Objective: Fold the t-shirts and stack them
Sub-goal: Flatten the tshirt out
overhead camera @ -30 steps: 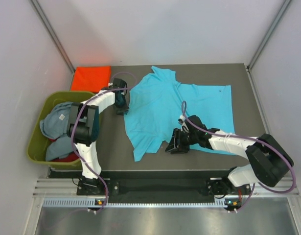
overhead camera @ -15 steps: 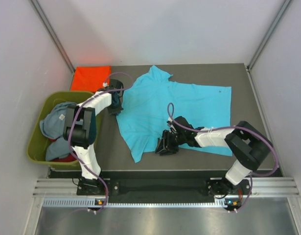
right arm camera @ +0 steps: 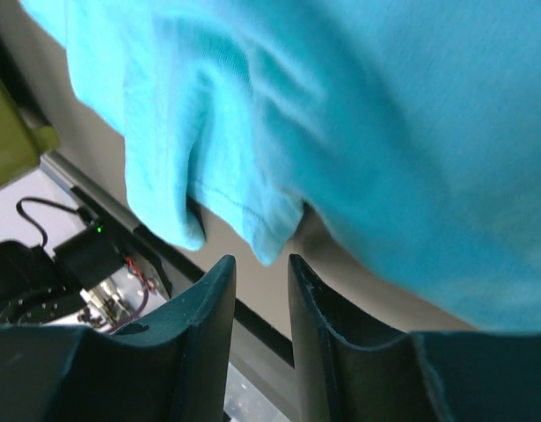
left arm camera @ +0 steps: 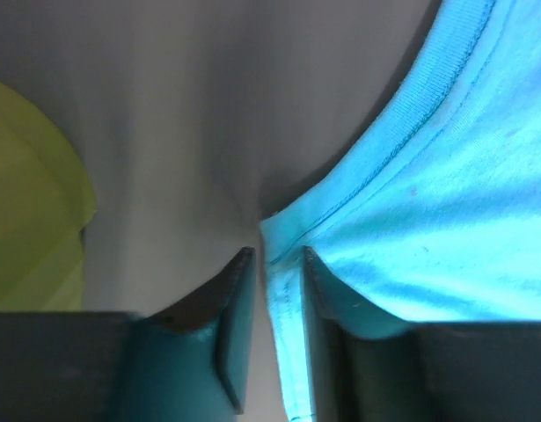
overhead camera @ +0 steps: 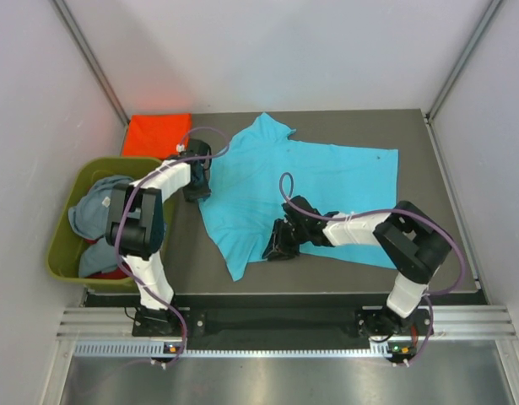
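Top external view: the turquoise shirt [overhead camera: 310, 181] is being shown spread flat over the middle of the table [overhead camera: 415, 135], a little left of centre. Its left edge is being left loose between the left claw's jaws. In the left wrist view this claw's jaws are being held narrow with the stitched hem lying loose between them. Bare table is being shown just beyond, and the tub [left arm camera: 32, 202] is being seen at the far left.

The shirt's near hem is being met by the right claw [overhead camera: 274, 250]. In the right wrist view its jaws are being held narrow too, and a hanging corner of hem is being seen right at the tips. No cloth is being pinched there yet.

Bare table is being left open in a strip along the near edge, in a gap between the shirt's left edge and the tub [overhead camera: 63, 253], and past the right hem up to the right edge. The orange-red shirt [overhead camera: 158, 135] is being shown folded at the far left corner, apart from the turquoise shirt. The grey-blue shirt [overhead camera: 94, 211] and the red shirt [overhead camera: 120, 272] are being held bundled inside the tub at the table's left side.
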Robot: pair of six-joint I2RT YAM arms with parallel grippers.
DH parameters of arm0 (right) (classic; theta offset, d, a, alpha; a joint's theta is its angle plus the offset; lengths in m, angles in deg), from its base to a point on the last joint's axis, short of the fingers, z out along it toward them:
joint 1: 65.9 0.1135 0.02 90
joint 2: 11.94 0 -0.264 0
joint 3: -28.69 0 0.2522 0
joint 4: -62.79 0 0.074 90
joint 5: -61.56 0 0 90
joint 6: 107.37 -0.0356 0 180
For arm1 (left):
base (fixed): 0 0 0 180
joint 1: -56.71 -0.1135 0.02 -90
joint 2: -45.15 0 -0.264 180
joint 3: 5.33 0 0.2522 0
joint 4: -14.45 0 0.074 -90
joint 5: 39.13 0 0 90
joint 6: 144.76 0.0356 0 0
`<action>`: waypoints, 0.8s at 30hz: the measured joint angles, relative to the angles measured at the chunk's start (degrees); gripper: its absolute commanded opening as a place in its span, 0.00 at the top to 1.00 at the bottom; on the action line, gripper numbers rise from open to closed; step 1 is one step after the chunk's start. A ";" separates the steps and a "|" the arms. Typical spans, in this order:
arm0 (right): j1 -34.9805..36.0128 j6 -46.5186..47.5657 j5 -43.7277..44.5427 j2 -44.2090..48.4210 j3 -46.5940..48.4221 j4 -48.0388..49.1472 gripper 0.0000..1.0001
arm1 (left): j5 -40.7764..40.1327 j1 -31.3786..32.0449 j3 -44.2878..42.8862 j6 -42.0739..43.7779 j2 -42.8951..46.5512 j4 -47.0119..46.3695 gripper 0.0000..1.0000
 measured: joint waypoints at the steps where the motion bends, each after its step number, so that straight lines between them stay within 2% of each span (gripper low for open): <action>1: 0.11 -0.24 0.28 -0.48 0.61 -0.48 0.69 | -0.28 -0.02 0.02 0.11 0.39 0.11 0.56; 3: 0.46 -0.37 0.92 -1.49 1.95 -1.77 0.71 | -0.70 -0.04 0.02 0.09 1.55 0.35 0.49; 6: 0.90 -0.31 1.46 -2.01 2.91 -3.32 0.84 | -1.11 -0.09 0.00 0.09 3.45 1.07 0.47; 7: 0.98 -0.33 1.66 -2.01 2.93 -3.78 0.94 | -1.14 -0.09 -0.07 0.09 4.09 1.53 0.47; 9: 1.11 -0.22 1.92 -2.01 2.93 -5.03 1.00 | -1.07 -0.09 -0.24 0.09 5.51 2.60 0.48; 16: 1.18 3.17 2.27 -0.42 2.16 -8.79 1.00 | 5.09 0.26 -0.02 0.07 13.33 4.85 0.51; 21: 1.18 8.90 3.15 3.17 1.18 -13.60 1.00 | 13.05 2.23 8.37 -1.14 25.70 4.39 0.49; 24: 1.20 11.91 2.62 3.96 1.18 -14.23 0.89 | 18.23 3.50 14.40 -2.89 32.28 5.20 0.47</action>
